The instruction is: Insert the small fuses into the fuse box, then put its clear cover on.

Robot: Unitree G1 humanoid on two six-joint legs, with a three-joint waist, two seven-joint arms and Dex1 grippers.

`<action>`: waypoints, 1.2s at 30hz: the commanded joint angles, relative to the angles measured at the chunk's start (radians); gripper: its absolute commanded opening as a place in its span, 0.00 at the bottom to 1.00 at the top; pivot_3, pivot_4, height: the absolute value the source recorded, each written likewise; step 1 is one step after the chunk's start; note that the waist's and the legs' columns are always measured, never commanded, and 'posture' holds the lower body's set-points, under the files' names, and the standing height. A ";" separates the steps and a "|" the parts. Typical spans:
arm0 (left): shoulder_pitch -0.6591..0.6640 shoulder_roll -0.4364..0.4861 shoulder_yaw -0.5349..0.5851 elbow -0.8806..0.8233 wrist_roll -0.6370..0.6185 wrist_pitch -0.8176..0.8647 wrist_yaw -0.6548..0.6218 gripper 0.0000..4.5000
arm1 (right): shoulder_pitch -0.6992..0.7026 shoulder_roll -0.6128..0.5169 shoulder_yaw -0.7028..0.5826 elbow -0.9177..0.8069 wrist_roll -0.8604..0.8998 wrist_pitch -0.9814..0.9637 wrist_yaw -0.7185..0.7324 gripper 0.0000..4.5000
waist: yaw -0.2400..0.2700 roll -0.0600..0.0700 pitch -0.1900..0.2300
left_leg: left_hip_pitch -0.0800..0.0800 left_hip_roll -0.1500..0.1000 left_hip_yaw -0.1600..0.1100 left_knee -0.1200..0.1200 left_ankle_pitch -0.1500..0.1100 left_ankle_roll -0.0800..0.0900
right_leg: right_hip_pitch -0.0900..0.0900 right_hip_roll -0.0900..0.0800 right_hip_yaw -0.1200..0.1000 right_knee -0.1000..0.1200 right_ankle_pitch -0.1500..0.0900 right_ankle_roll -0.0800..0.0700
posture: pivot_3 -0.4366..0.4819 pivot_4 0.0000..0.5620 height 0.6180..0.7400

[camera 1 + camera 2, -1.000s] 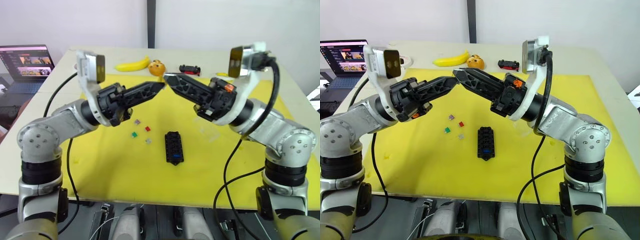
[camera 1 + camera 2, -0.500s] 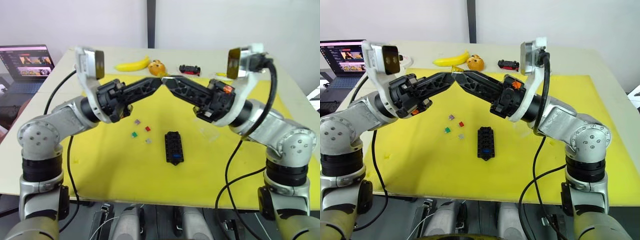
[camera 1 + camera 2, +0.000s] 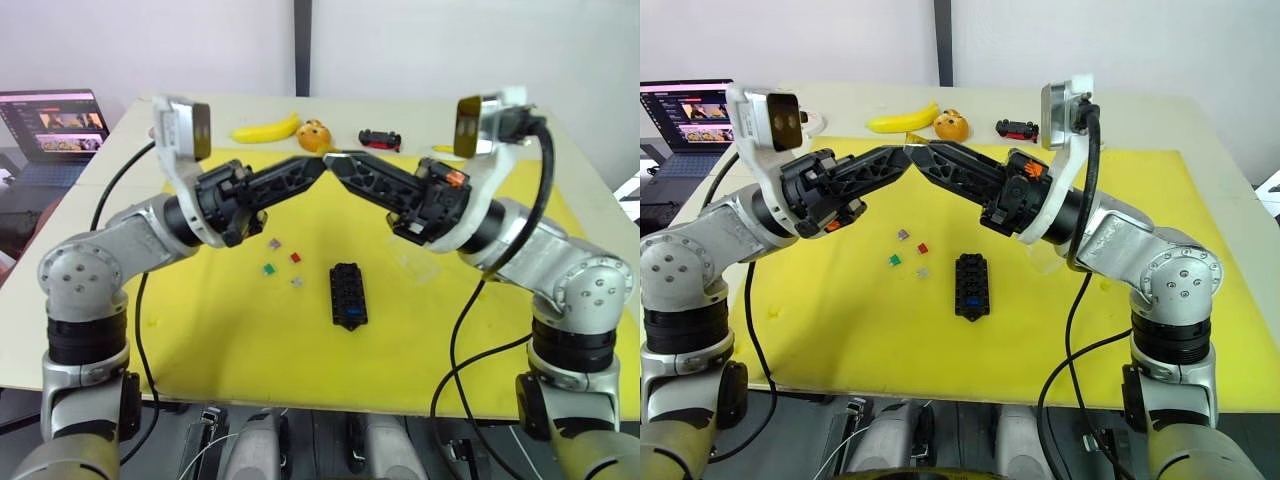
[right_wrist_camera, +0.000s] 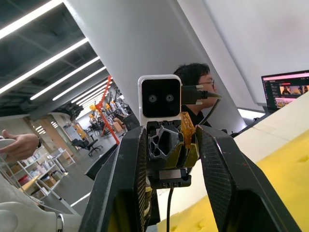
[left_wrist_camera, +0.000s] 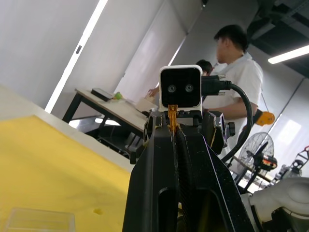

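Lying lengthwise toward the robot, fuse box; left fingers pinch amber fuse.

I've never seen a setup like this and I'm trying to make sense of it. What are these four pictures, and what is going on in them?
This is a humanoid robot with two arms. The two wide pictures come from cameras in its head, looking down over its arms. The other two come from a camera on each wrist, looking along that arm's fingers.

On the yellow mat lie a black fuse box with one blue fuse in it, four loose fuses beside it, and a clear cover. Behind are a banana, a toy car and a laptop.

The arms are raised with their tips meeting. The left gripper is shut on a small amber fuse, and the right gripper is open, facing it. The people in the wrist pictures are in the room behind.
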 commanded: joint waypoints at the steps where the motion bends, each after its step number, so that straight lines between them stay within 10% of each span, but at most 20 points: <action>1: -0.003 -0.002 0.014 -0.029 -0.002 -0.013 -0.006 0.00 | -0.021 -0.001 -0.013 -0.025 0.019 -0.024 0.009 0.38 | 0.000 0.000 0.000 | 0.000 0.000 0.000 0.000 0.000 0.000 | 0.000 0.000 0.000 0.000 0.000 0.000 | 0.48 0.27 0.98; 4: 0.001 -0.002 0.014 -0.032 0.001 -0.014 -0.006 0.00 | -0.020 -0.001 -0.013 -0.026 0.021 -0.025 0.009 0.38 | 0.000 0.000 0.000 | 0.000 0.000 0.000 0.000 0.000 0.000 | 0.000 0.000 0.000 0.000 0.000 0.000 | 0.48 0.27 0.98; 9: 0.005 -0.004 0.016 -0.037 0.001 -0.017 -0.004 0.00 | -0.018 -0.004 -0.012 -0.029 0.024 -0.025 0.009 0.01 | 0.000 0.000 0.000 | 0.000 0.000 0.000 0.000 0.000 0.000 | 0.000 0.000 0.000 0.000 0.000 0.000 | 0.48 0.27 0.98; 23: -0.005 0.023 0.026 -0.001 -0.070 0.010 0.044 0.00 | -0.016 -0.021 -0.012 -0.027 0.018 -0.026 0.011 0.01 | 0.000 0.000 0.000 | 0.000 0.000 0.000 0.000 0.000 0.000 | 0.000 0.000 0.000 0.000 0.000 0.000 | 0.48 0.27 0.98; 33: 0.059 0.220 0.085 -0.024 -0.094 0.093 -0.034 0.96 | -0.014 -0.168 0.001 -0.021 -0.194 0.019 0.198 0.00 | -0.001 0.000 0.000 | 0.000 0.000 0.001 0.000 0.000 0.000 | -0.001 0.000 0.000 0.001 0.000 0.000 | 0.48 0.27 0.98; 36: 0.145 0.360 0.060 -0.063 0.084 0.120 -0.212 0.99 | 0.014 -0.244 0.055 -0.037 -0.391 -0.013 0.394 0.00 | -0.002 0.000 0.000 | 0.000 0.000 0.001 0.000 0.000 0.000 | -0.002 0.001 0.001 0.001 0.000 0.000 | 0.48 0.27 0.98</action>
